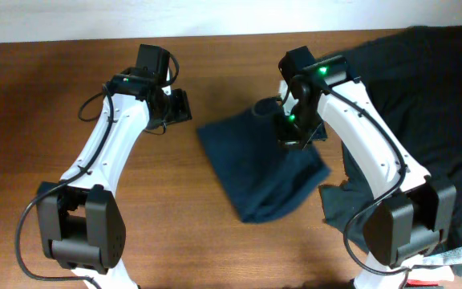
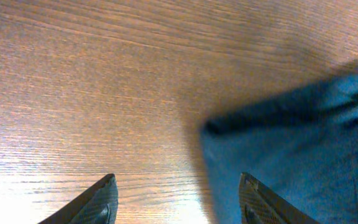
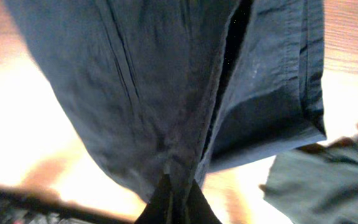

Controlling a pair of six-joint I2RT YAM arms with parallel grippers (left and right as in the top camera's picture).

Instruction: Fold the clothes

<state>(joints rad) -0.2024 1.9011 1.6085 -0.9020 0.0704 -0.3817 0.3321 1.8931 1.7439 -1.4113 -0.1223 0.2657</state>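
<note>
The navy blue trouser-like piece [image 1: 263, 164] lies crumpled at the table's middle. My right gripper [image 1: 289, 128] is shut on a fold of it near its far right edge; in the right wrist view the fabric [image 3: 166, 81] hangs from the pinched fingers [image 3: 178, 186]. My left gripper [image 1: 179, 107] is open and empty, just left of the garment's far left corner, over bare wood. In the left wrist view its fingers [image 2: 176, 199] are spread, with the blue cloth [image 2: 297, 149] by the right finger. The charcoal-black T-shirt [image 1: 431, 104] lies at the right.
The black T-shirt covers the table's right side and runs under my right arm; its edge shows in the right wrist view [image 3: 328, 180]. The wooden table [image 1: 46, 120] shows bare wood at the left. A pale wall edge runs along the back.
</note>
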